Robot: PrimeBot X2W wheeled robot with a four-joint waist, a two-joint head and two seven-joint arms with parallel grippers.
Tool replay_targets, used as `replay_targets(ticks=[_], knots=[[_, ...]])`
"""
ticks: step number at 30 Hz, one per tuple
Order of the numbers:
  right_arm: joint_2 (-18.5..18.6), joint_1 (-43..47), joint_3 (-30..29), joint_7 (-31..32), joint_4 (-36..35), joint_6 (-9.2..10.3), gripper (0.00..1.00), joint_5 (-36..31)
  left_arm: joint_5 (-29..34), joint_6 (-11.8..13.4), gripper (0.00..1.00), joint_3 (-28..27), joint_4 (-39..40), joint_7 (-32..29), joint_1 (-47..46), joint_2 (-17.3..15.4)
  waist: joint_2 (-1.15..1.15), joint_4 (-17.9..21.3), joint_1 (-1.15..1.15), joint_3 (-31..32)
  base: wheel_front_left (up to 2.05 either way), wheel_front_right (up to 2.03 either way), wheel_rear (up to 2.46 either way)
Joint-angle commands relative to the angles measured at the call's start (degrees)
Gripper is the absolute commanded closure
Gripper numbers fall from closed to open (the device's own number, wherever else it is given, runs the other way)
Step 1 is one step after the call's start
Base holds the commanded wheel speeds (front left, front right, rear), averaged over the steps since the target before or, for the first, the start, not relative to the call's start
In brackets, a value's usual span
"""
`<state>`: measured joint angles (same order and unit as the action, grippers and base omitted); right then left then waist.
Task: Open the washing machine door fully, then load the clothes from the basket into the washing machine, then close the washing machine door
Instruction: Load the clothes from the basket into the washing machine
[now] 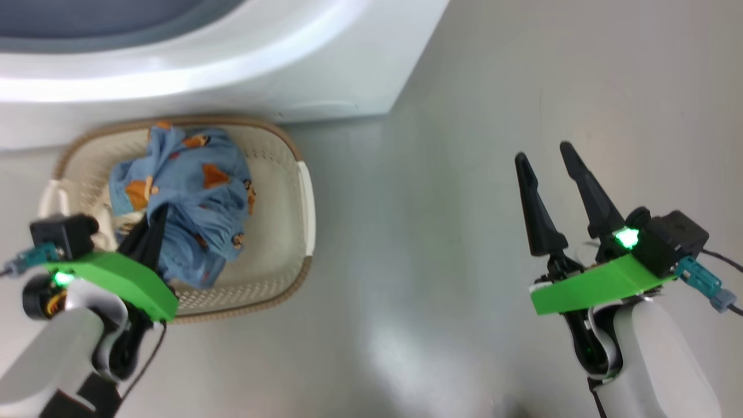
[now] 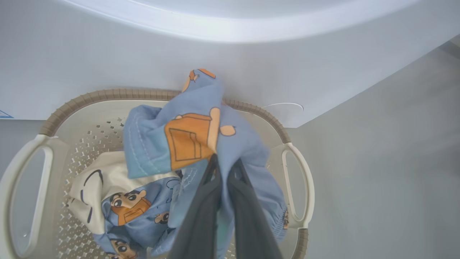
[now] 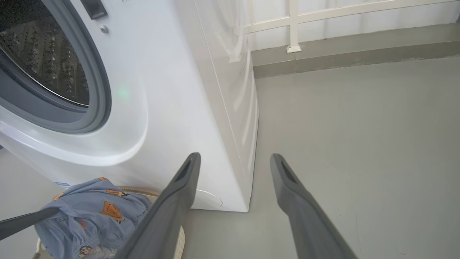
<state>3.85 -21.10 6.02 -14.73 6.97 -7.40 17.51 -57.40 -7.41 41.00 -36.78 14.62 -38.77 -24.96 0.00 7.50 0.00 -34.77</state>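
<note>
One soft, crumpled bundle of clothes [image 1: 186,191], cartoon-printed blue fabric plus a cream piece, lies in the single perforated plastic basket [image 1: 278,174] with two loop handles, just before the glossy white washing machine [image 1: 232,69]. The left gripper [image 2: 224,163] pinches the blue cloth; the right gripper [image 1: 543,152] is spread, empty.
</note>
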Motion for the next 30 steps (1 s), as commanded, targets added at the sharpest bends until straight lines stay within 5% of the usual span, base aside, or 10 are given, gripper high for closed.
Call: replay_targets(ticks=[1, 30], knots=[[0.3, 2.2, 0.9, -0.3, -0.7, -0.09, 0.0, 0.5, 1.5, -0.1, 1.0, -3.2, 1.4, 0.4, 2.0, -1.7, 0.0, -2.6, 0.0, 5.1, 0.0, 0.0, 0.0], [4.5, 12.7, -1.9, -0.3, 1.4, -0.09, 0.0, 2.9, 19.3, -0.1, 1.0, -25.3, 19.9, 0.4, 21.1, 1.7, 0.0, -7.0, 0.0, 19.8, 0.0, 0.0, 0.0]])
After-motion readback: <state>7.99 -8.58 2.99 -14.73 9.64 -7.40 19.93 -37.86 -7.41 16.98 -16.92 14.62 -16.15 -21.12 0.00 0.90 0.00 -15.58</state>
